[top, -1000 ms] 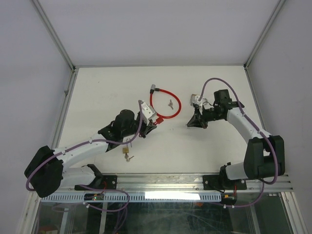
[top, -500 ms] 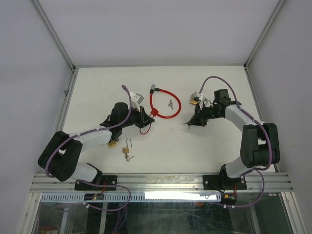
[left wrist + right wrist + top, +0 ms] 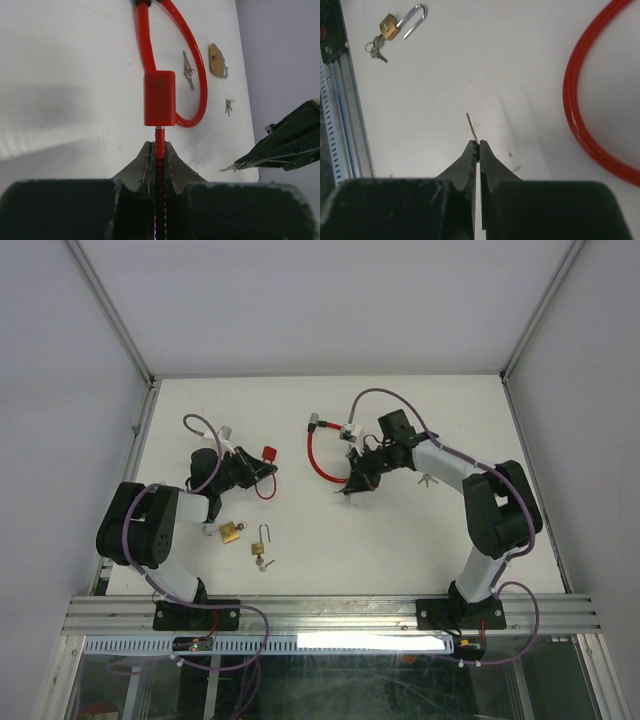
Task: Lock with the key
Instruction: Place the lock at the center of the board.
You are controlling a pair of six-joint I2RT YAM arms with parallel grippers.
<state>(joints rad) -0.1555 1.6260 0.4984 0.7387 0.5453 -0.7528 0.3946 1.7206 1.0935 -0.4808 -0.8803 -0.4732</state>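
My left gripper (image 3: 159, 150) is shut on the red cable just behind the red lock body (image 3: 160, 97), low over the table. In the top view the left gripper (image 3: 255, 468) is at the left, with the lock body (image 3: 268, 452) beside it. A separate, thicker red cable (image 3: 318, 455) curves at the centre, ending in a metal tip (image 3: 313, 422). My right gripper (image 3: 478, 145) is shut on a thin silver key (image 3: 472, 125) that points out past its tips. It hovers beside the thicker cable in the top view (image 3: 350, 485), and it also shows in the left wrist view (image 3: 295, 145).
A brass padlock (image 3: 230, 532) and a second brass padlock with an open shackle (image 3: 262, 540) lie near the front left, with a small bunch of keys (image 3: 265, 563) beside them. Another loose key (image 3: 428, 478) lies to the right. The open padlock (image 3: 402, 22) also shows in the right wrist view.
My left gripper has drawn back to the left, taking the red lock body with it. My right gripper has moved left with the key, up to the thicker red cable.
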